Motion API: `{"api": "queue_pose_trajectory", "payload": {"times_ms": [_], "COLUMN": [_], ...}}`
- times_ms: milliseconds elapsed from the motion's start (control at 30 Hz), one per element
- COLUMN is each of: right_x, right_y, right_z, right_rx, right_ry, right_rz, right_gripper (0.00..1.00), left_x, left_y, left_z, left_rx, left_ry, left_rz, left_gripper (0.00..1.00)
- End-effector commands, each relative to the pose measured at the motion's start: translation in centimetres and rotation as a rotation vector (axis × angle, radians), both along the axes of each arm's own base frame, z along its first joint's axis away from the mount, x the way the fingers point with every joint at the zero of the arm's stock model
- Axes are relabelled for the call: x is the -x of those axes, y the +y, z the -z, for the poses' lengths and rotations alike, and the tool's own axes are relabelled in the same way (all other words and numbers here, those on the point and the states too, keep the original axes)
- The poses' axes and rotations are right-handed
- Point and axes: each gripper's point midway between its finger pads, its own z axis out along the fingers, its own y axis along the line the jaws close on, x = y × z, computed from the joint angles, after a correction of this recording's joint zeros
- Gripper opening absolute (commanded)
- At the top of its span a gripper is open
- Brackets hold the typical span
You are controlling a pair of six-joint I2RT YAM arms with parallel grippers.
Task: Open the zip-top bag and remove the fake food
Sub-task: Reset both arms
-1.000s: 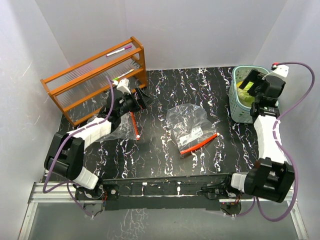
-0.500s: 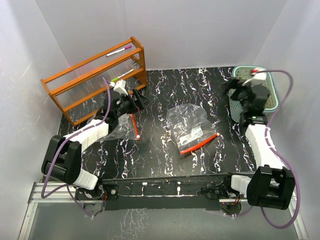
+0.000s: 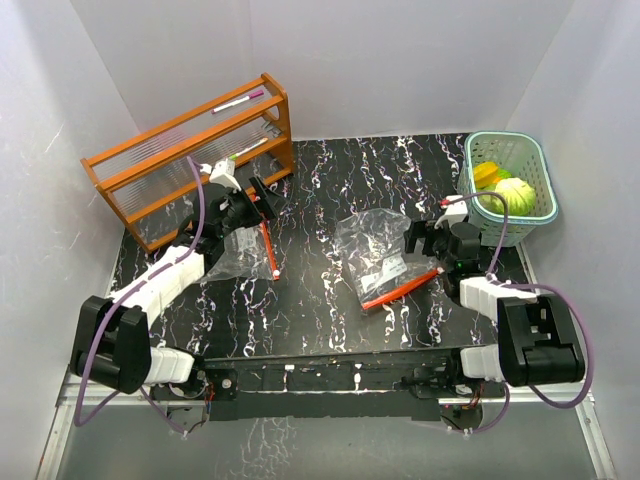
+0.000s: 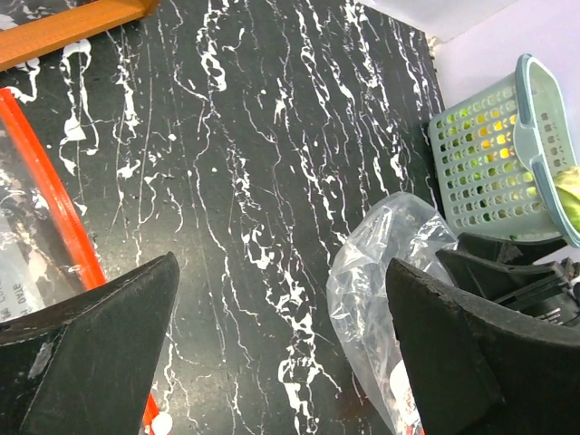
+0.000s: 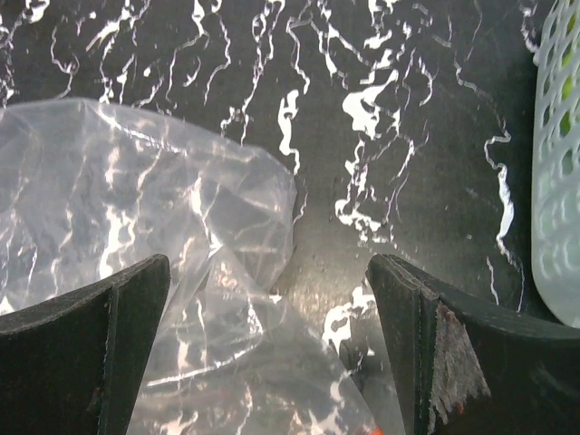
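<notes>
At worktop (image 3: pixel 320 290) centre, bag (image 3: pixel 378 245) lay crumpled, looked empty; food (image 3: pixel 512 196) sat in basket (image 3: pixel 548 185) at far right. Spread wide, gripping nothing: right end effector (image 3: pixel 418 238) just beside bag, left end effector (image 3: pixel 268 200) well apart. Removal looked done; next: retract, verify bag.

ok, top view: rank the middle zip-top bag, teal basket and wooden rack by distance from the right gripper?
1. Middle zip-top bag, just left of the right gripper.
2. Teal basket, back right corner.
3. Wooden rack, far back left.

Marbled table (image 3: pixel 330 180), orange rack (image 3: pixel 190 170), teal basket (image 3: pixel 505 137), left bag (image 3: pixel 240 262), middle bag (image 3: pixel 372 240)
</notes>
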Motion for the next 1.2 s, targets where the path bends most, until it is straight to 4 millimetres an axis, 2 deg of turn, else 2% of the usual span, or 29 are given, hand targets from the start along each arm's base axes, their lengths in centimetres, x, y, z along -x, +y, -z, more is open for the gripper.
{"api": "queue_pose_trajectory", "payload": {"times_ms": [0,67,100,200,400,467,533,600,667,700,800,867,933,1067,1167], "right_x": [-2.4,-2.4,-1.6,-1.3,-0.7,0.2,0.7,0.9,0.6,0.3,-1.0,-0.9,-0.9,-0.8,-0.9], "right_y": [-0.7,-1.2,-1.5,-2.0,-2.4,-2.9,-3.6,-3.0,-3.0,-3.0,-3.3,-3.3,-3.2,-3.2,-3.2], "right_z": [-3.7,-3.6,-2.3,-1.7,-2.3,-2.8,-2.2,-2.6,-1.1,-0.9,-0.9,-0.2,-0.9,-0.5,-0.7], "right_rx": [0.02,0.021,0.028,0.047,0.065,0.08,0.07,0.085,0.092,0.095,0.094,0.098,0.099,0.098,0.099], "right_ry": [-0.194,-0.213,-0.192,-0.201,-0.272,-0.33,-0.356,-0.429,-0.34,-0.317,-0.317,-0.272,-0.323,-0.289,-0.307], "right_rz": [0.035,0.064,0.077,0.1,0.113,0.139,0.183,0.155,0.162,0.167,0.191,0.184,0.175,0.18,0.178], "right_gripper": [0.98,0.98,0.98,0.98,0.98,0.98,0.98,0.98,0.98,0.98,0.98,0.98,0.98,0.98,0.98], "left_x": [0.2,0.0,-0.1,-0.3,-0.1,0.0,0.0,-0.2,-0.3,-0.4,-0.8,-1.3,-1.6,-1.5,-1.3], "left_y": [1.0,1.3,1.7,3.1,4.3,4.6,4.9,5.7,7.2,7.8,9.9,10.6,11.7,14.2,15.5], "left_z": [0.2,0.4,0.5,0.6,0.5,0.4,0.4,0.7,1.2,1.2,2.1,2.9,3.9,6.4,7.3], "left_rx": [-0.027,-0.038,-0.053,-0.11,-0.126,-0.122,-0.132,-0.167,-0.234,-0.265,-0.327,-0.379,-0.451,-0.548,-0.626], "left_ry": [0.001,-0.001,-0.007,-0.04,-0.13,-0.143,-0.152,-0.158,-0.174,-0.193,-0.201,-0.205,-0.21,-0.197,-0.235], "left_rz": [-0.029,-0.051,-0.067,-0.117,-0.17,-0.185,-0.198,-0.232,-0.282,-0.304,-0.388,-0.393,-0.413,-0.468,-0.474], "left_gripper": [0.97,0.97,0.97,0.97,0.97,0.97,0.97,0.97,0.96,0.96,0.95,0.94,0.94,0.93,0.92]}}
